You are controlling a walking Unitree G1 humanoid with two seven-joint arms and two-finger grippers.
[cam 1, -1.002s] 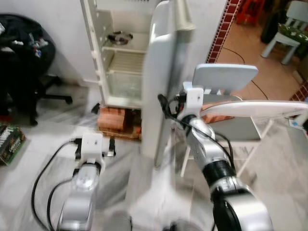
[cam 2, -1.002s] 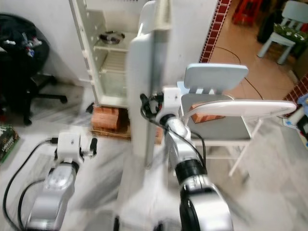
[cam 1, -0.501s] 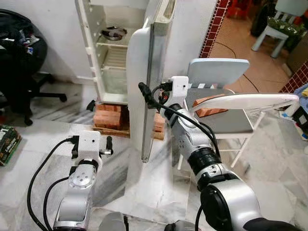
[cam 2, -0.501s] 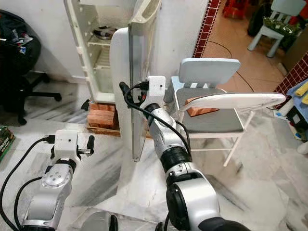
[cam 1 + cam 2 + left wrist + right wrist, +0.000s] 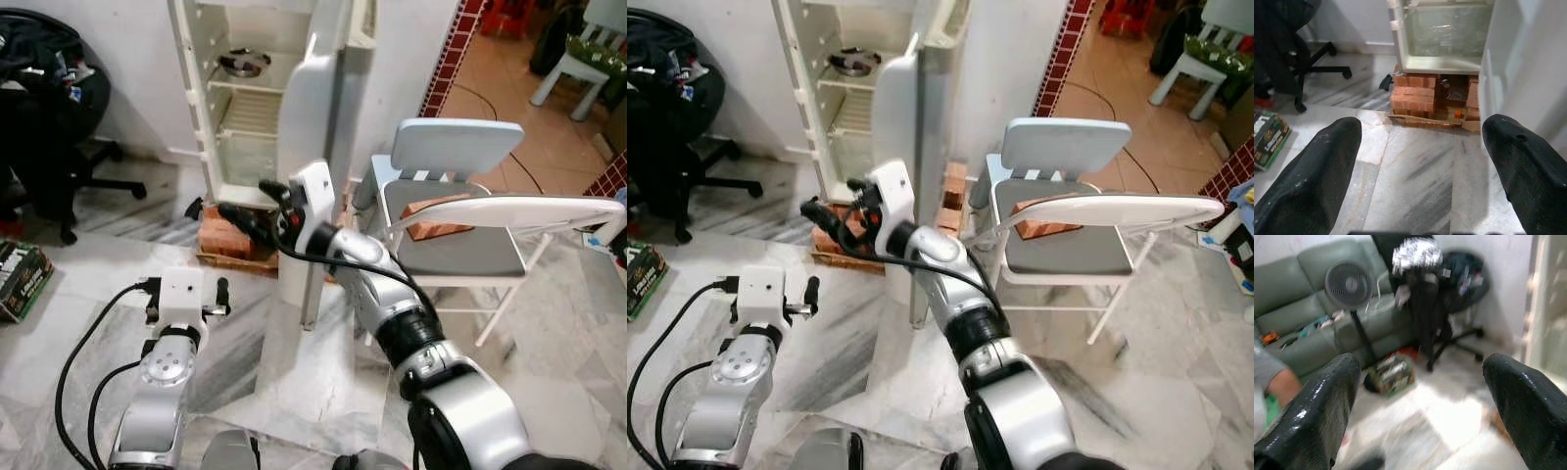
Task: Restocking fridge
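The small white fridge [image 5: 250,127] stands open on a stack of red bricks [image 5: 1415,98], its door [image 5: 315,147] swung out edge-on toward me. A metal bowl [image 5: 245,64] sits on an upper shelf; the clear drawer [image 5: 1444,29] below looks empty. My right gripper [image 5: 240,211] points left across the front of the fridge's lower part, open and holding nothing. My left gripper [image 5: 188,286] hangs low over the marble floor before the bricks, open, with both black fingers [image 5: 1308,181] wide apart.
A folding chair [image 5: 456,157] with a brick [image 5: 436,215] on its seat stands right of the door, under a white board [image 5: 509,209]. A black office chair [image 5: 39,98] and a green box [image 5: 20,279] lie left. Sofa [image 5: 1308,293], fan [image 5: 1349,284], a person's arm [image 5: 1273,382].
My right gripper has swung from the door's edge to the left and now points across the fridge's front. The camera shifted. The left arm has stayed put.
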